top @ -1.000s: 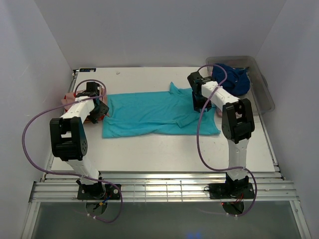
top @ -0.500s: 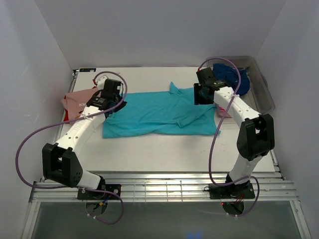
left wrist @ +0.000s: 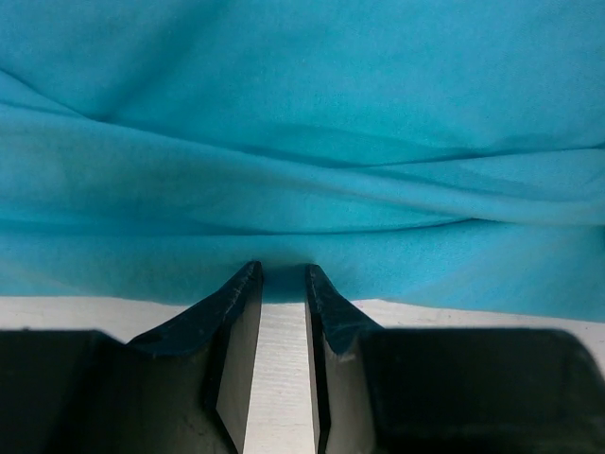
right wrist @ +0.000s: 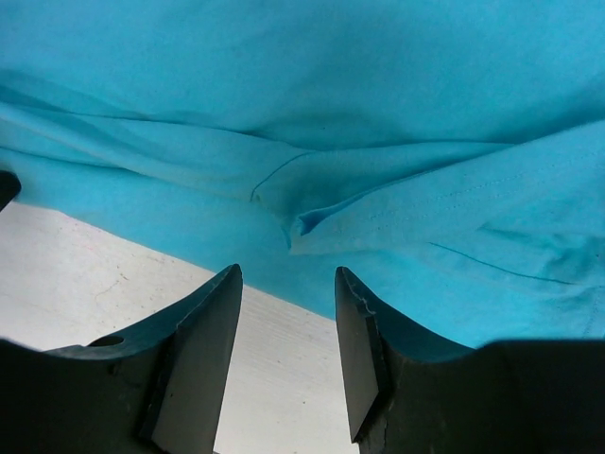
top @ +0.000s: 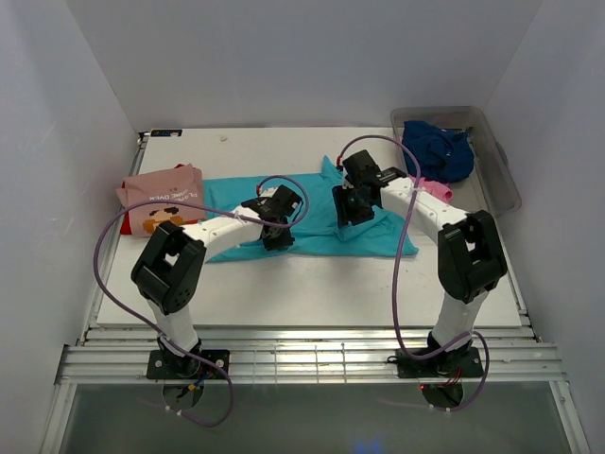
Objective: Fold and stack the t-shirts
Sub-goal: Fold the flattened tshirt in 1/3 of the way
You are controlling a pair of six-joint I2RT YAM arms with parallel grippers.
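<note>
A plain turquoise t-shirt (top: 317, 213) lies spread flat across the middle of the table. My left gripper (top: 277, 227) hangs over its near hem, left of centre. In the left wrist view the gripper (left wrist: 282, 270) has its jaws a narrow gap apart, bare table between them, tips at the edge of the cloth (left wrist: 302, 113). My right gripper (top: 345, 206) is over the shirt right of centre. It stands open (right wrist: 286, 274), with wrinkled turquoise cloth (right wrist: 331, 95) just beyond its tips. A folded salmon-pink t-shirt (top: 161, 199) with white lettering sits at the left.
A clear grey tub (top: 501, 180) at the back right holds a navy t-shirt (top: 440, 151). A bit of bright pink cloth (top: 433, 189) shows beside the right arm. White walls close in the table on three sides.
Both arms have swung inward from the shirt's outer ends to its middle. The left gripper's jaws have narrowed. The turquoise shirt still lies spread.
</note>
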